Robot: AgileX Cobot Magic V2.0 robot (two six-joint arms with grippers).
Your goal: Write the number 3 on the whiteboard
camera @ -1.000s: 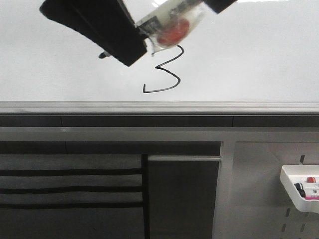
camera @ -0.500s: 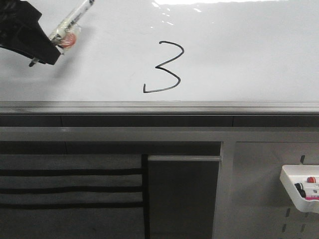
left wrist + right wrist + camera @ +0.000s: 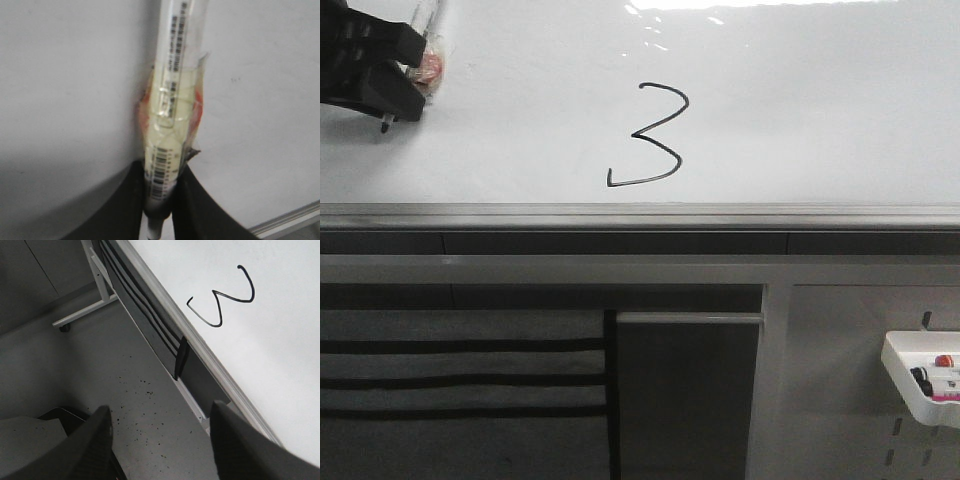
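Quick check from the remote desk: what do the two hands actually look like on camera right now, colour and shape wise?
Both look matte black. In the front view the left hand is a chunky, blocky black body with angular edges at the frame's top-left corner. In its wrist view its fingers are ridged and angular. The right hand shows two broad, smooth dark fingers with rounded tips. No cables, labels or markings are visible.

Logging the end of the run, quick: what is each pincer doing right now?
Left pincer: closed on the marker, near the whiteboard.
Right pincer: open, holding nothing.
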